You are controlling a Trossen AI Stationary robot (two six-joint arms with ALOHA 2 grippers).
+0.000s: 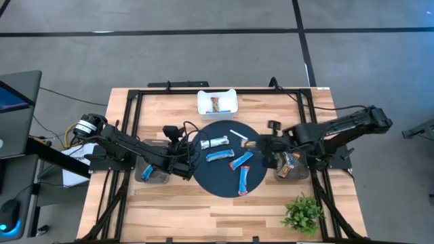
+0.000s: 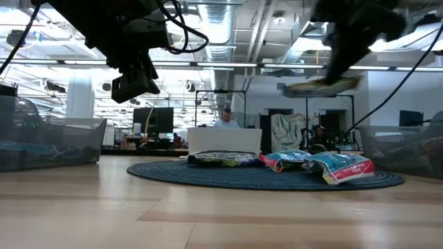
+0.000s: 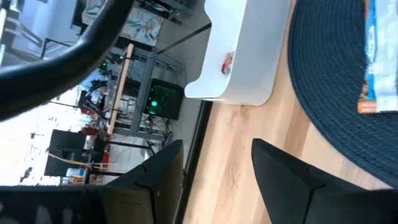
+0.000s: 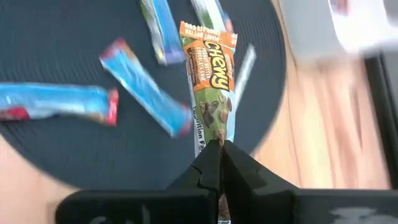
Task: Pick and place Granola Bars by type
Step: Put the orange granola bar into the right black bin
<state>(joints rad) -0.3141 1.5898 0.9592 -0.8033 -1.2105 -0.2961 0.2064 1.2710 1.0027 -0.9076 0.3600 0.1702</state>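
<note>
High view: we see a round dark mat mid-desk with three blue granola bars and one silver-grey bar lying on it, plus a thin white strip. A white tray behind the mat holds a bar. The right tool is at the mat's right edge, the left tool at its left edge. Clear bins sit either side of the mat; a small plant stands at the front right.

Low view: we see a tan bar held up in the air, well above the mat, with blue-and-red wrappers below.

Left wrist view: left tool fingers are apart, holding nothing, over bare wood near the tray.

Right wrist view: right tool is clamped on the tan bar's end; its wrapper is orange-topped, reads "Chewy", and goes green to pale lower down.
</note>
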